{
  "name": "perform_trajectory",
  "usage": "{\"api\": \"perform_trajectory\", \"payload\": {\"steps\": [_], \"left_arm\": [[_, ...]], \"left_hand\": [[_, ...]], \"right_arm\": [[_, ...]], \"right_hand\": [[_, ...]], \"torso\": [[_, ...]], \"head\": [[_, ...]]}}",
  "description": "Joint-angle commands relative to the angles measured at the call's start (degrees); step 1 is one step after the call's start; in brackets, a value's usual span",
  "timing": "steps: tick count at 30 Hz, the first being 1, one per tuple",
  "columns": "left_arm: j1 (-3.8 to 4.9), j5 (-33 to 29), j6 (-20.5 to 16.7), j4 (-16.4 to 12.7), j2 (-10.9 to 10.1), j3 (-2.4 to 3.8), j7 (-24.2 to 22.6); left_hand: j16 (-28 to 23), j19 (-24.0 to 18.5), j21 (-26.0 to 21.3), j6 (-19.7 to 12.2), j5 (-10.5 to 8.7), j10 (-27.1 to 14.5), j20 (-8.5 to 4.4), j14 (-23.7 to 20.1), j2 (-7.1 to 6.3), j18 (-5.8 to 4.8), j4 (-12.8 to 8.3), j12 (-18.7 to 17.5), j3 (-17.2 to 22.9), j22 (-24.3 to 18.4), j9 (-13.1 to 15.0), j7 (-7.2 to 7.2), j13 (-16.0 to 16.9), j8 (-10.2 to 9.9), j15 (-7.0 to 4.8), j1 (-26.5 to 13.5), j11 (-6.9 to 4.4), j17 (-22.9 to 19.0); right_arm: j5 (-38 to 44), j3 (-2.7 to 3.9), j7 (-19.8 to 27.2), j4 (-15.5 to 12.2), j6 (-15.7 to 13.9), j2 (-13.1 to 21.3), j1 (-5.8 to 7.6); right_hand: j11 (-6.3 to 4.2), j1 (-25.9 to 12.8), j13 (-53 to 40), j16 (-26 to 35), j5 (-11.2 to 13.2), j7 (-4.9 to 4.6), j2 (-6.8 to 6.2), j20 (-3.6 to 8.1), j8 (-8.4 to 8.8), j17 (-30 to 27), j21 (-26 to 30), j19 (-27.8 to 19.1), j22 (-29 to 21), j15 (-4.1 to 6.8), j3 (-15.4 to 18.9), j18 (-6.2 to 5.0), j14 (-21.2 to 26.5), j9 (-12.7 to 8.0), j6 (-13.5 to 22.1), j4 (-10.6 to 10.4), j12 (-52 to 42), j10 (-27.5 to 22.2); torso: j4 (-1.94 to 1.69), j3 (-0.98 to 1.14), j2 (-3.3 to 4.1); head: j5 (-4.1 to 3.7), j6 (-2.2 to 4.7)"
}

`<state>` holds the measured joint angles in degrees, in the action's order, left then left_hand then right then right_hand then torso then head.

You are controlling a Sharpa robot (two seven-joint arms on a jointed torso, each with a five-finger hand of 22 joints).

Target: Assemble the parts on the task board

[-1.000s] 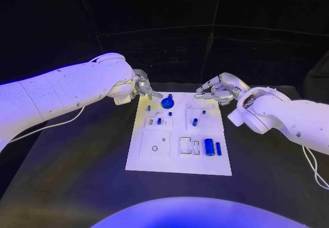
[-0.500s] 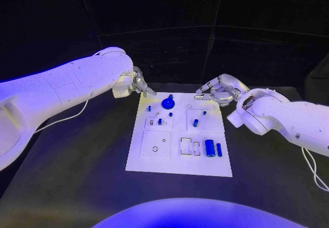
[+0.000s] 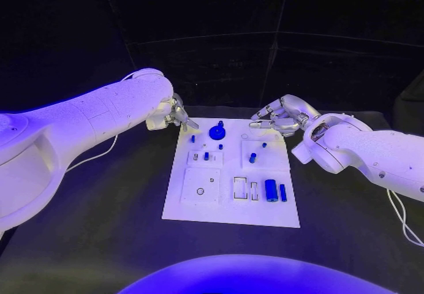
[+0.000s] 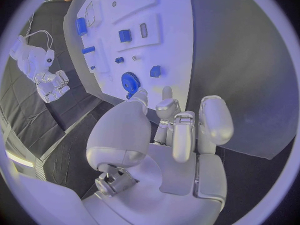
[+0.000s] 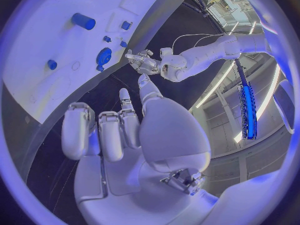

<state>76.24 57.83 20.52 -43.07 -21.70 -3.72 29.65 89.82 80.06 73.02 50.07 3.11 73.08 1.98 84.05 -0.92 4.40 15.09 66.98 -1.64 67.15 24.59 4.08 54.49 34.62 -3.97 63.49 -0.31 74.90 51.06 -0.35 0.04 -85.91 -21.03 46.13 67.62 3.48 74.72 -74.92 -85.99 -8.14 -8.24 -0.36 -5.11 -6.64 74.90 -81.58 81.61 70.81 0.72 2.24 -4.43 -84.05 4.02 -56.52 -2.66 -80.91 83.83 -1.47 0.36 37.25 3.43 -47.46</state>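
The white task board [image 3: 201, 205] lies mid-table. A blue gear-like disc [image 3: 216, 131] stands near its far edge, also seen in the left wrist view [image 4: 129, 80] and the right wrist view [image 5: 104, 57]. A thick blue cylinder [image 3: 270, 190] and a thin one [image 3: 282, 192] lie near the front right. Several small blue parts [image 3: 252, 158] sit mid-board. My left hand [image 3: 177, 114] hovers by the far left corner, loosely bent and holding nothing [image 4: 178, 127]. My right hand [image 3: 281, 116] hovers at the far right corner, also holding nothing [image 5: 115, 130].
The black table [image 3: 106, 214] surrounds the board on all sides. White cables [image 3: 84, 160] trail off both arms near the table's sides. Empty slots and recesses [image 3: 239, 187] show in the board's front half.
My left hand has drawn back from above the blue disc toward the board's far left corner, holding nothing. The right hand has stayed where it was.
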Motion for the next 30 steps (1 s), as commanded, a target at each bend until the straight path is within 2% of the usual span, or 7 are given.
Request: {"api": "perform_trajectory", "payload": {"steps": [1, 5, 24, 30], "left_arm": [[-0.13, 0.8, 1.6, 0.7, 0.4, 0.02, -3.3], [-0.39, 0.9, 1.2, 1.2, 0.7, 0.02, -4.1], [-0.9, 0.9, 3.3, 1.6, 1.5, 0.02, -3.9], [-1.03, 0.9, 3.8, 1.7, 1.6, 0.02, -3.4]], "left_hand": [[0.2, 0.0, -0.2, 0.5, -0.33, -0.1, 0.5, 6.0, 0.0, 0.76, -0.1, 0.1, -0.4, -0.1, -0.1, -0.02, 0.0, -0.2, 0.21, 0.7, 0.14, 15.1], [0.2, 0.1, -0.1, 0.6, -0.33, -0.1, 0.5, 6.0, 0.09, 0.73, -0.1, 0.2, -0.4, 0.1, -0.2, -0.02, 0.1, -0.3, 0.2, 0.8, 0.13, 15.1], [0.2, 0.3, 0.1, 1.8, -0.33, 0.3, 0.46, 6.0, 1.24, 0.64, -1.1, 0.6, -0.9, 0.6, -1.0, -0.18, 0.4, -0.8, 0.12, 3.0, 0.01, 15.1], [0.2, 0.3, 0.2, 2.2, -0.33, 0.4, 0.43, 6.0, 1.59, 0.61, -1.5, 0.7, -1.0, 0.7, -1.3, -0.22, 0.5, -1.0, 0.09, 3.7, -0.04, 15.1]], "right_arm": [[0.1, 0.03, 0.6, -0.1, 0.3, 0.0, 0.1], [0.1, 0.03, 0.6, -0.2, 0.3, 0.0, 0.1], [0.1, 0.03, 0.6, -0.1, 0.4, -0.2, 0.1], [0.1, 0.03, 0.6, -0.1, 0.5, -0.2, 0.1]], "right_hand": [[-0.1, -0.6, -6.9, 0.3, -0.2, -0.03, 0.06, -0.04, -0.22, 6.6, 0.3, -0.5, -0.1, 0.22, 0.4, 0.5, -4.1, 0.0, 0.0, 0.0, 0.2, 0.0], [-0.1, -0.5, -6.9, 0.3, -0.2, -0.03, 0.11, -0.03, -0.23, 6.6, 0.3, -0.5, -0.1, 0.22, 0.4, 0.5, -4.1, 0.0, 0.1, -0.1, 0.2, 0.0], [-0.1, -0.5, -6.9, 0.3, -0.2, -0.03, 0.11, -0.03, -0.23, 6.6, 0.3, -0.5, -0.1, 0.22, 0.4, 0.5, -4.1, 0.0, 0.1, -0.1, 0.2, 0.0], [-0.1, -0.5, -6.9, 0.3, -0.2, -0.03, 0.11, -0.03, -0.23, 6.6, 0.3, -0.5, -0.1, 0.22, 0.4, 0.5, -4.1, 0.0, 0.1, -0.1, 0.2, 0.0]], "torso": [[0.01, 0.04, 0.06], [-0.08, 0.07, -0.03], [-0.09, 0.12, -0.09], [-0.08, 0.06, -0.06]], "head": [[-0.03, 0.04], [-0.16, -0.22], [-0.22, -0.28], [-0.2, -0.31]]}}
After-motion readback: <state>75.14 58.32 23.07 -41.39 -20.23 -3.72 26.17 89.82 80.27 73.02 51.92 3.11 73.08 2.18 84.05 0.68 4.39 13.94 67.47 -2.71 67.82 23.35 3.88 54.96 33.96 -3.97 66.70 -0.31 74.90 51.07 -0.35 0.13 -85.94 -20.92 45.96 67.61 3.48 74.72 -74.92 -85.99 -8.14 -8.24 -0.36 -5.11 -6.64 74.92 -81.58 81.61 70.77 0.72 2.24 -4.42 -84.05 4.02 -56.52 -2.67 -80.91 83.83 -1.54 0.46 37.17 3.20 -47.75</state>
